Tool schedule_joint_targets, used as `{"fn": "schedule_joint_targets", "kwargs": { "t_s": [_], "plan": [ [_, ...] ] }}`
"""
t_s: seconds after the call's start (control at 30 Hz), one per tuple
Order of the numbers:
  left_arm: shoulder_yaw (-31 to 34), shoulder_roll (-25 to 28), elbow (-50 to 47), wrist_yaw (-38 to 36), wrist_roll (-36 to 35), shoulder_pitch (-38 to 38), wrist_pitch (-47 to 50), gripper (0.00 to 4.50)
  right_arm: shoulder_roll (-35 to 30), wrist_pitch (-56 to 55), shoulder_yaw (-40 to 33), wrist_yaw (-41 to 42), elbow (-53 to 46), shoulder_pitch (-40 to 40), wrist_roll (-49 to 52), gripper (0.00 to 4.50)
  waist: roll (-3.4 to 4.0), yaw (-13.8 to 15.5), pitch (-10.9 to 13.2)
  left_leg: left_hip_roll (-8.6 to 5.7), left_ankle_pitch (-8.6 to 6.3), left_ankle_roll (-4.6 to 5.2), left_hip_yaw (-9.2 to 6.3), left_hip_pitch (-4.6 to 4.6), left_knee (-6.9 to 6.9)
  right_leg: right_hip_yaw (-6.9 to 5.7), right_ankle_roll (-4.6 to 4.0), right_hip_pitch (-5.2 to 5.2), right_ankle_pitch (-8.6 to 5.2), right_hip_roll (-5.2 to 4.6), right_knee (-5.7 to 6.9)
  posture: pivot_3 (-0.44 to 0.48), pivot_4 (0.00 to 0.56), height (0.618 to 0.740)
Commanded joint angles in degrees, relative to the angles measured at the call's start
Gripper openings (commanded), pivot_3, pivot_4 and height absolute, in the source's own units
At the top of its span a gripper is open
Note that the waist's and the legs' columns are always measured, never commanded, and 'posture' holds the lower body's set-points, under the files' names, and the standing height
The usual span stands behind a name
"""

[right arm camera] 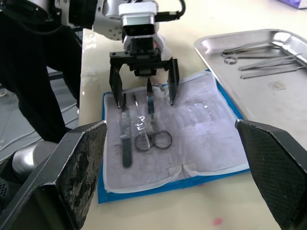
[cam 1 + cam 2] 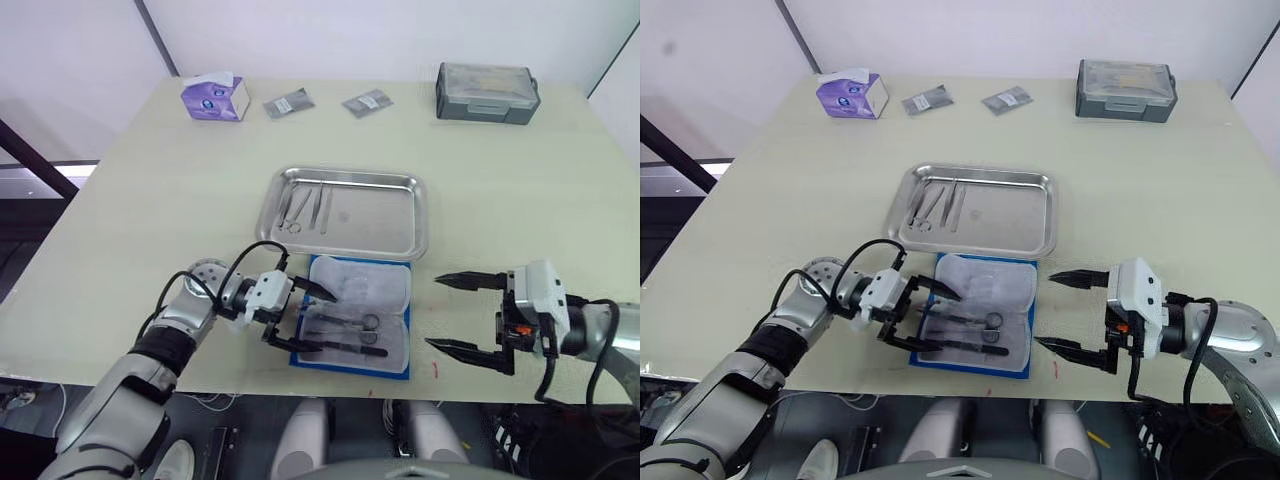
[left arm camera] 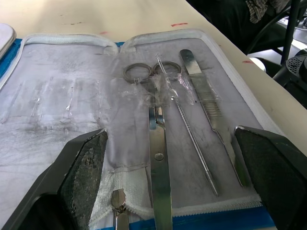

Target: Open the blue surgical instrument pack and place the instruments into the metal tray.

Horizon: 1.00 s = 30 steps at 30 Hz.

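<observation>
The blue surgical instrument pack (image 2: pixel 383 288) lies open near the table's front edge, its pale lining facing up. Three instruments rest in its near half: ring-handled scissors (image 3: pixel 158 158), a thin probe (image 3: pixel 193 139) and flat tweezers (image 3: pixel 212 115). My left gripper (image 2: pixel 320 321) is open at the pack's left edge, and its fingers straddle those tools without touching them. My right gripper (image 2: pixel 433 312) hangs open just right of the pack and holds nothing. Behind the pack sits the metal tray (image 2: pixel 420 215), with several silver instruments (image 2: pixel 305 208) lying in its left part.
Along the far edge stand a purple tissue box (image 2: pixel 214 97), two grey foil packets (image 2: pixel 288 103) (image 2: pixel 367 102) and a grey lidded box (image 2: pixel 486 92). The table's front edge runs just below the pack.
</observation>
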Motion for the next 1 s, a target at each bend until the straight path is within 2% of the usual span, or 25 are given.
{"fn": "schedule_joint_targets", "kwargs": {
  "t_s": [0.03, 0.3, 0.5, 0.6, 1.0],
  "plan": [
    [-2.3, -0.5, 2.7, -2.8, 1.9, 1.2, 0.5, 4.48, 0.2, -1.2, 0.8, 0.0, -0.9, -1.3, -0.7, 4.50, 0.07, 0.0, 0.0, 0.00, 0.00, 0.00, 0.00, 0.01, 0.00, 0.00, 0.00, 0.01, 0.00, 0.00, 0.00, 0.000, 0.150, 0.734],
    [-2.7, -0.7, 2.8, -2.8, 4.4, 1.2, 1.9, 4.48, 1.3, -1.4, 5.6, -2.1, 1.2, -6.0, -5.6, 4.50, 0.18, -0.1, -0.2, 0.00, 0.00, 0.00, 0.08, 0.15, -0.01, 0.10, 0.02, 0.07, -0.01, 0.01, 0.04, 0.000, 0.150, 0.734],
    [-0.6, -2.5, 3.6, -2.7, 7.8, 2.3, 2.1, 4.48, 2.4, 5.3, 15.2, -7.5, 3.8, -13.3, -14.0, 4.50, 0.39, -0.1, -0.5, -0.02, 0.00, 0.00, 0.12, 0.20, -0.01, 0.18, 0.05, 0.08, -0.03, 0.01, 0.04, 0.000, 0.150, 0.734],
    [0.3, -2.8, 3.1, -2.7, 8.7, 3.1, 3.0, 4.48, 5.5, 9.2, 19.5, -10.6, 6.0, -17.8, -16.7, 4.50, 0.47, -0.1, -0.6, -0.05, 0.00, 0.00, 0.17, 0.29, -0.02, 0.26, 0.06, 0.10, -0.04, 0.00, 0.05, 0.000, 0.150, 0.734],
    [3.1, -2.8, -0.5, -2.7, 10.6, 5.8, 5.4, 4.48, 8.9, 17.4, 29.7, -11.6, 9.1, -27.3, -23.1, 4.50, 0.61, -0.3, -0.7, -0.08, -0.01, 0.01, 0.15, 0.30, -0.03, 0.30, 0.08, 0.09, -0.06, -0.01, 0.09, 0.000, 0.150, 0.734]
  ]
}}
